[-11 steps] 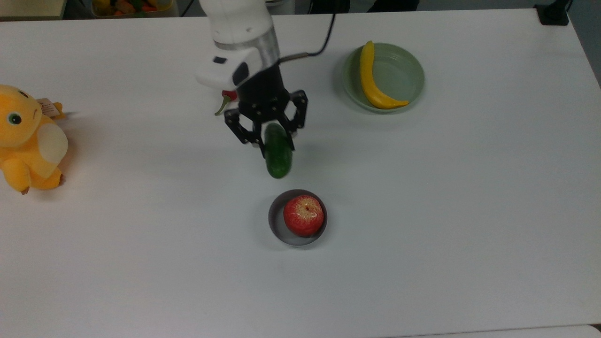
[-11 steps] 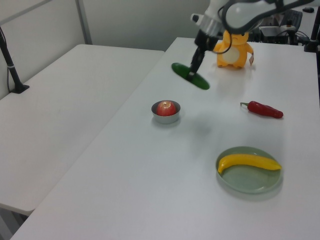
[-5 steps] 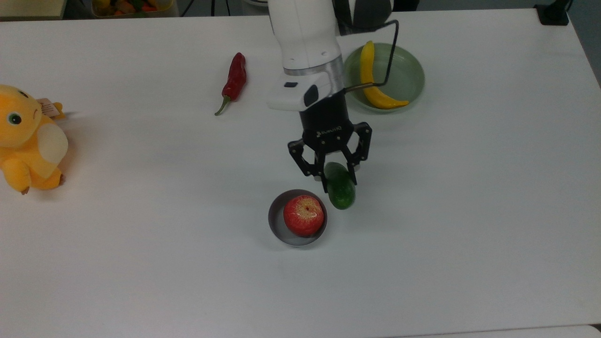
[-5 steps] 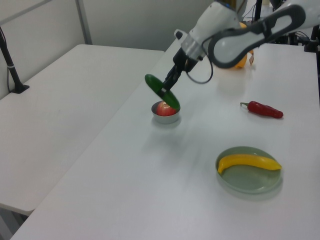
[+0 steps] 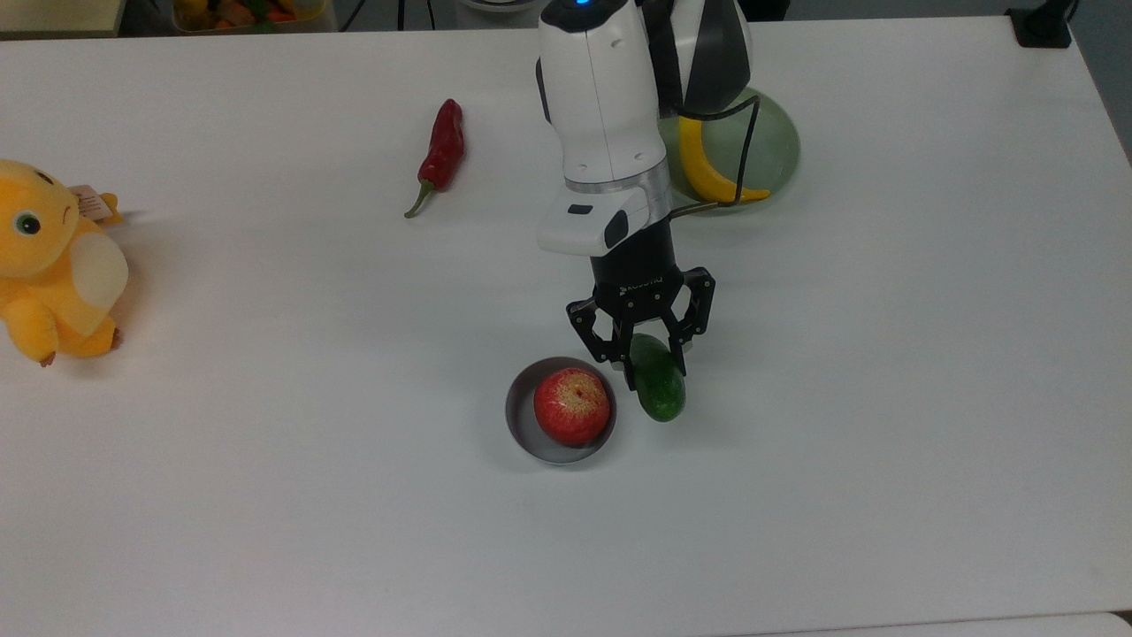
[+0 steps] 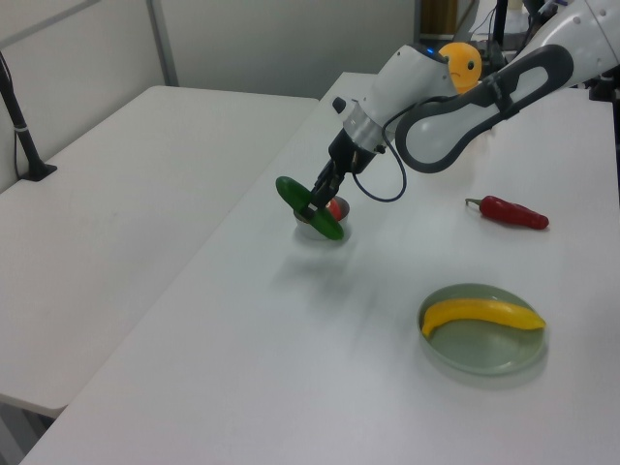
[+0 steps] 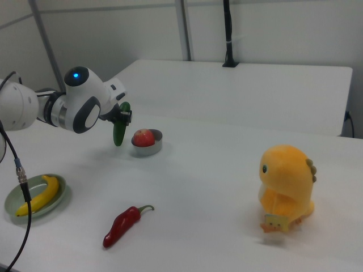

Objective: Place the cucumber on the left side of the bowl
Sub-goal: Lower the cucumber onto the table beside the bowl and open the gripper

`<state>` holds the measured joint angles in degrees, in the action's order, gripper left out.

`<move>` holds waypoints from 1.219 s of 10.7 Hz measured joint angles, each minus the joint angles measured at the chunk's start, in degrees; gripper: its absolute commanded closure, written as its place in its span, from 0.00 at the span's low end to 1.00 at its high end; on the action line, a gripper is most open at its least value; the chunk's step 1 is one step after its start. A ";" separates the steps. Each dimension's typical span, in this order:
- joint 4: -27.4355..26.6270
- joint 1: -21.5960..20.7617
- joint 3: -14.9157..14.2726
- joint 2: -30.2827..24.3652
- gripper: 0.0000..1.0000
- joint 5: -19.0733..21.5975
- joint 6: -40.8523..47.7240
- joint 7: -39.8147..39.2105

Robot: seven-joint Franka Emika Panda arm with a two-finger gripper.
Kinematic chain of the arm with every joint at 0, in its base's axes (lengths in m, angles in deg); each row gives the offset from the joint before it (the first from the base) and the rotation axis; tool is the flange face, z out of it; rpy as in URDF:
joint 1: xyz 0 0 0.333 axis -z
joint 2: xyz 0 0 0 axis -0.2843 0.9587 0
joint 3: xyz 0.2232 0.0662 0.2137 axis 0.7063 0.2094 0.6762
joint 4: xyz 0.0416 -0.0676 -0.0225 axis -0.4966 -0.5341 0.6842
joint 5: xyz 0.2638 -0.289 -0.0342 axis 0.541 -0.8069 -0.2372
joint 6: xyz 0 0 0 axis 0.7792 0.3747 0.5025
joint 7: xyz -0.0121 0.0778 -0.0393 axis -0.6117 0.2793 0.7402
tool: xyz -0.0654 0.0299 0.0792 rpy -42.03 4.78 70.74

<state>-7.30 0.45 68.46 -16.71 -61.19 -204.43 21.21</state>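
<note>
My gripper (image 5: 656,372) is shut on the dark green cucumber (image 5: 661,394) and holds it close beside the small grey bowl (image 5: 516,409), on the top view's right of it. A red apple (image 5: 572,405) sits in the bowl. In the right view the cucumber (image 7: 119,133) hangs steeply tilted from the gripper (image 7: 122,117), on the right view's left of the bowl (image 7: 148,151), its lower end near the table. In the left view the cucumber (image 6: 310,207) lies slanted in front of the bowl and covers most of it.
A red chili (image 5: 442,150) lies at the back of the white table (image 5: 884,398). The pale green dish (image 5: 774,146) with a banana (image 5: 703,172) stands behind my arm. A yellow plush toy (image 5: 53,261) sits at the top view's left edge.
My gripper has carried the cucumber from behind the bowl to the top view's right and forward, then lower, until it hangs close beside the bowl.
</note>
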 measured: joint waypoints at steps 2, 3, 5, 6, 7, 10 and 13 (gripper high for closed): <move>0.04 0.15 -0.01 0.63 0.77 -3.74 0.00 -0.01; 0.05 0.15 -0.01 0.96 0.74 -4.62 0.00 -0.01; 0.12 0.19 -0.02 1.50 0.69 -4.85 0.00 -0.01; 0.14 0.27 -0.09 1.66 0.66 -4.85 0.00 -0.01; 0.16 0.52 -0.23 1.72 0.64 -4.85 0.00 -0.01; 0.17 1.55 -0.26 1.86 0.44 -4.86 0.00 -0.01; 0.27 1.56 -0.25 1.91 0.00 -4.87 -1.84 -0.01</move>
<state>-7.02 2.01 68.21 -14.80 -66.06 -206.27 21.20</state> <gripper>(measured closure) 0.445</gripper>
